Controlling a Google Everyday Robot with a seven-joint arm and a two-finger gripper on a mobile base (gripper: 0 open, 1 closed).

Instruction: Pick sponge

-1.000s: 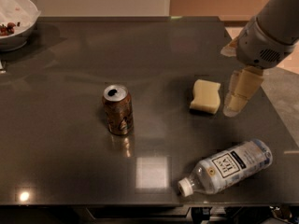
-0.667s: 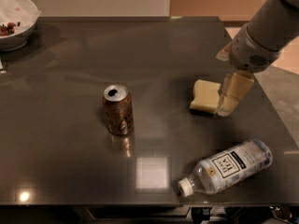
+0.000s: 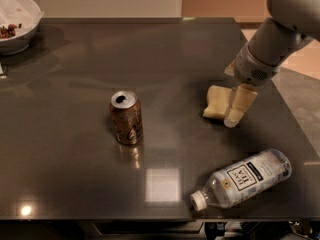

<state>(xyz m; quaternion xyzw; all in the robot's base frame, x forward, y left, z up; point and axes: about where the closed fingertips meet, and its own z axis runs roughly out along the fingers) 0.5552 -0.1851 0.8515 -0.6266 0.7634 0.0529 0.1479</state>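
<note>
**Hand at the sponge's right edge**

The sponge (image 3: 215, 103) lies flat on the dark tabletop (image 3: 70, 179), right of centre. The hand (image 3: 235, 111) reaches down against its right side, overlapping that edge; it is wide open. A can (image 3: 126, 118) stands upright to the left, and a bottle (image 3: 245, 179) lies on its side nearer the front.

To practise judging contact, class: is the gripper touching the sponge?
Cannot tell. In the camera view the gripper overlaps the right edge of the sponge, but this single angle shows neither contact nor a gap plainly.
</note>
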